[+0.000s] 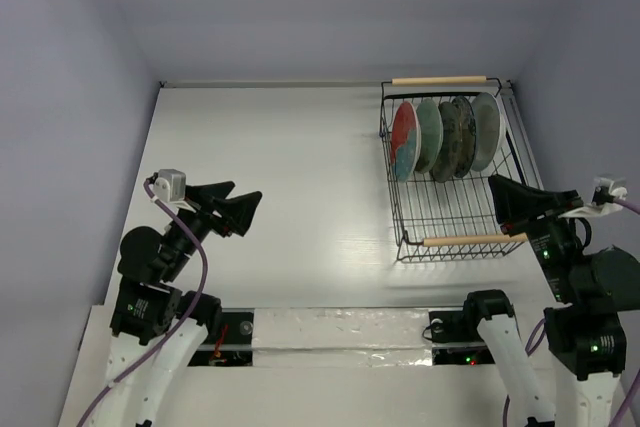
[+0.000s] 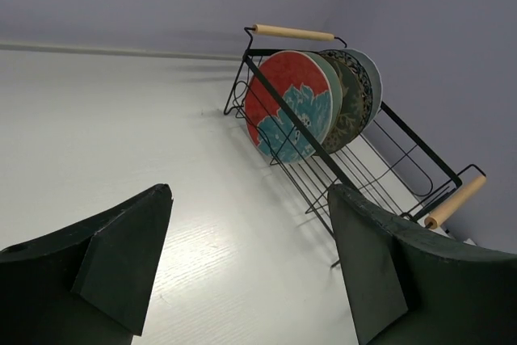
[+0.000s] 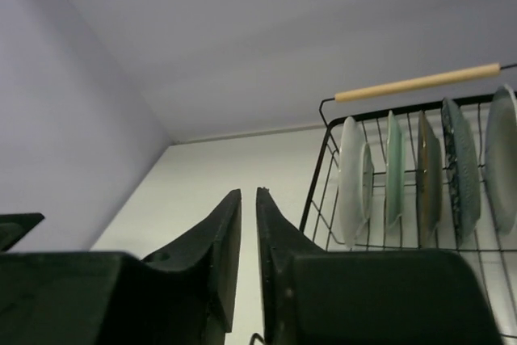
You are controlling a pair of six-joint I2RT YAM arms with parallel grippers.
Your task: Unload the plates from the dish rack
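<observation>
The black wire dish rack (image 1: pixel 470 240) stands at the far right of the table, wooden handles at its near and far ends. Five plates stand upright in its far half: red-and-blue (image 1: pixel 404 139), pale green (image 1: pixel 428 135), two dark patterned (image 1: pixel 457 137) and white with a blue rim (image 1: pixel 486 130). My left gripper (image 1: pixel 245 192) is open and empty over the bare table, well left of the rack. My right gripper (image 1: pixel 495 183) is shut and empty, at the rack's near right corner. The left wrist view shows the red-and-blue plate (image 2: pixel 292 107) facing it.
The rack (image 3: pixel 416 82) sits close to the table's right edge and back wall. The plates show edge-on in the right wrist view (image 3: pixel 355 179). Walls enclose the white table (image 1: pixel 280 167) on three sides. A white taped strip (image 1: pixel 340 332) runs along the near edge between the arm bases.
</observation>
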